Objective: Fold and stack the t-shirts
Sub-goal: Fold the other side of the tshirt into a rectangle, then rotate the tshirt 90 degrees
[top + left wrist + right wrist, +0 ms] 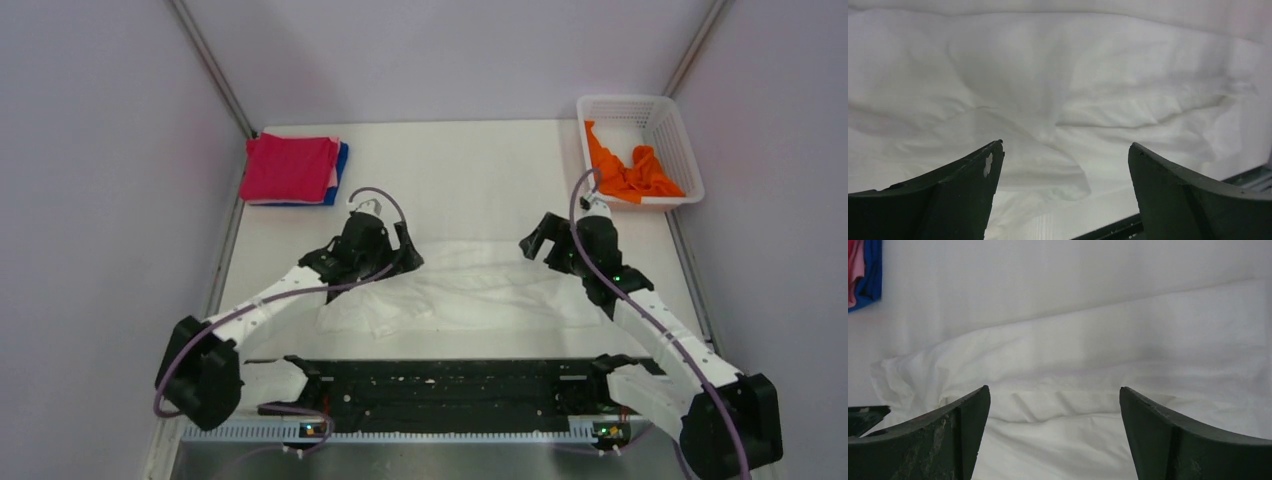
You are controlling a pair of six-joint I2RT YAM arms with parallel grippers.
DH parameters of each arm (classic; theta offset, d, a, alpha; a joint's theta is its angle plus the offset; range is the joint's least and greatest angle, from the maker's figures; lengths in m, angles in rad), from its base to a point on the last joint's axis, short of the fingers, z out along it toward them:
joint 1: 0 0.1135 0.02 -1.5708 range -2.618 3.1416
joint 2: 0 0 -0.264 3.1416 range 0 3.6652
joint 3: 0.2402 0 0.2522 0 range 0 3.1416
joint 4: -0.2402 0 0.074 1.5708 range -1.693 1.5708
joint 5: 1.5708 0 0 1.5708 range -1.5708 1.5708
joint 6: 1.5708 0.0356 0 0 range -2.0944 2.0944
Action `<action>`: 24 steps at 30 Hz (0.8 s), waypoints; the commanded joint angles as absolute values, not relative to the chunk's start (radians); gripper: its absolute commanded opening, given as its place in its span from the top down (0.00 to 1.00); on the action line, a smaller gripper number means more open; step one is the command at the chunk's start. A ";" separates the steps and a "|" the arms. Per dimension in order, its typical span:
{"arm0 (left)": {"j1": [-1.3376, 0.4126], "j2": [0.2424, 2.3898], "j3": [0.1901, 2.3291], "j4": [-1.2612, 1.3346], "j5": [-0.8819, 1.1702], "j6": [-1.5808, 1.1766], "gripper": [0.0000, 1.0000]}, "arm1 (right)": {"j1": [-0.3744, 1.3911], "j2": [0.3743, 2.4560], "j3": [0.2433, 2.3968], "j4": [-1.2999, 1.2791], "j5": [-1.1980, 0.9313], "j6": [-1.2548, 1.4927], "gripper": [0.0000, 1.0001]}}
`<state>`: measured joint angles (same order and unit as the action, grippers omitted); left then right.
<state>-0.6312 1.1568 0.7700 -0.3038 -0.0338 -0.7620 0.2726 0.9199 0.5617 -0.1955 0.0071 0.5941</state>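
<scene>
Grippers are pictured at work over a rumpled garment. The left gripper (1066,146), its jaws spread wide and nothing held between them, is poised low over the left part of the white t-shirt (480,290). The right gripper (1054,389), equally opened and empty, is held above the same shirt's right end. Neither set of fingertips is resting on the cloth.

The white t-shirt is laid crosswise between the two arms on the table (450,170). It is wrinkled, with loose folds along its length and a bunched corner at its near left. No tidy fold can be made out in it, and no print is to be seen on the side turned up.

Beyond the shirt's left end, well apart from it, a folded magenta-red shirt (288,167) is set squarely on folded pink and blue shirts (341,170), of which only the edges are shown. Beyond the shirt's right end, and also well apart from it, an orange shirt (630,172) is heaped unfolded inside the basket (690,160).

By this evidence the job is judged roughly half done. Three shirts are folded and stacked, one is spread for folding with no edge yet gripped, and one is untouched in its basket. The white t-shirt is left to be smoothed, folded and carried to the stack, and the orange shirt is to be treated likewise.
</scene>
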 commanded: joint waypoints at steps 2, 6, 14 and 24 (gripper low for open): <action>-0.491 1.349 0.729 -0.182 0.051 -0.822 0.01 | 0.366 1.074 0.573 -0.061 -0.061 0.573 0.01; -0.435 1.448 0.766 -0.112 -0.022 -0.810 0.01 | 0.390 1.183 0.577 -0.023 -0.052 0.568 0.01; -0.339 1.727 0.957 -0.178 -0.043 -0.732 0.01 | 0.397 1.292 0.603 0.005 0.015 0.542 0.01; -0.297 2.248 1.794 -0.379 0.120 -0.577 0.01 | 0.410 1.419 0.657 0.011 0.085 0.502 0.01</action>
